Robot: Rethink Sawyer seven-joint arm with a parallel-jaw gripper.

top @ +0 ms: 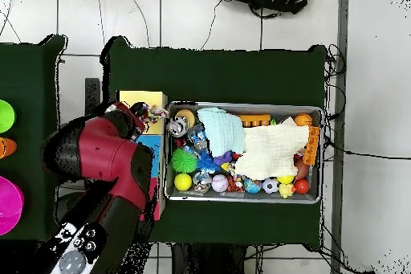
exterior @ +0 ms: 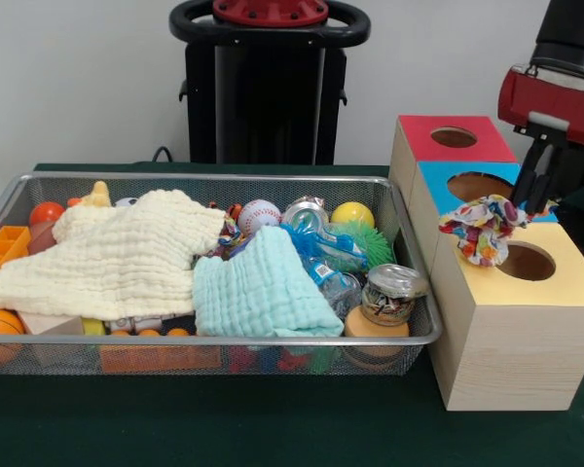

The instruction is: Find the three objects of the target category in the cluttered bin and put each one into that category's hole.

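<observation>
My arm (exterior: 550, 73) comes down at the right side of the scene, red wrist housing uppermost, black fingers (exterior: 530, 180) pointing down below it. My gripper (exterior: 522, 206) is clamped on a bunched patterned cloth (exterior: 484, 229), hanging beneath my fingertips. From overhead, my red forearm (top: 100, 154) angles toward the far left.

I can read no text, label, brand or number anywhere. The crushed bottle (exterior: 333, 275) in the bin (exterior: 423, 326) has a blue label, but its print is too small for me to make out, and the can (exterior: 306, 214) shows nothing legible either.
</observation>
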